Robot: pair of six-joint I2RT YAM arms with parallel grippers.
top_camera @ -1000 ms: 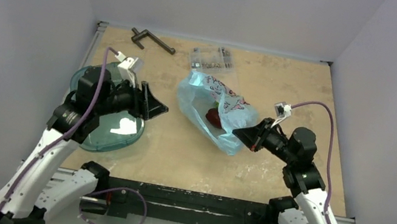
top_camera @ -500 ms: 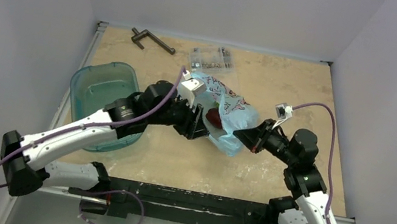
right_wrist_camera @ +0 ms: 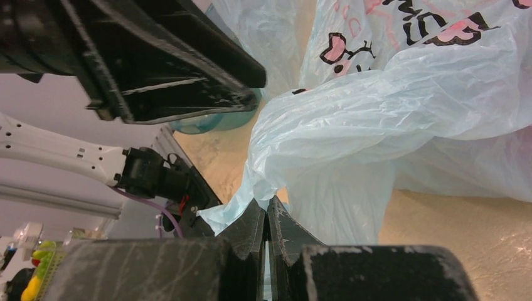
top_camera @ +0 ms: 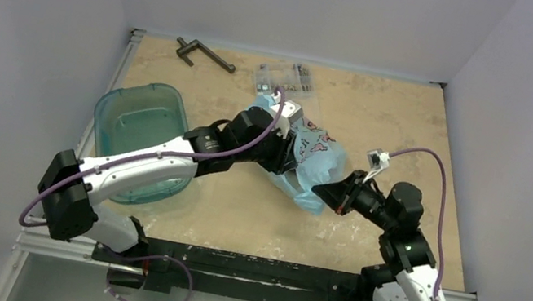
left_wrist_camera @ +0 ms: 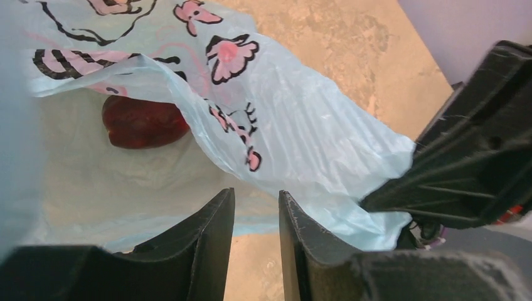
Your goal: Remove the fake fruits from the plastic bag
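The light-blue plastic bag (top_camera: 317, 158) with pink and black print lies mid-table, its mouth facing left. A dark red bell pepper (left_wrist_camera: 143, 123) lies inside it, seen in the left wrist view. The banana and the green piece are hidden. My left gripper (top_camera: 287, 164) is open at the bag's mouth, its fingertips (left_wrist_camera: 256, 193) just above the bag's lower edge and a little short of the pepper. My right gripper (top_camera: 323, 193) is shut on a bunched edge of the bag (right_wrist_camera: 376, 125), fingertips (right_wrist_camera: 268, 204) pinching the plastic, and holds it up.
A teal translucent tub (top_camera: 136, 128) stands at the left under my left arm. A clear flat parts box (top_camera: 285, 79) and a dark metal tool (top_camera: 204, 53) lie at the back. The two grippers are close together at the bag.
My left arm has swung right from above the teal tub to the bag's mouth. My right gripper has kept its hold on the bag's edge and shifted slightly toward the near side.
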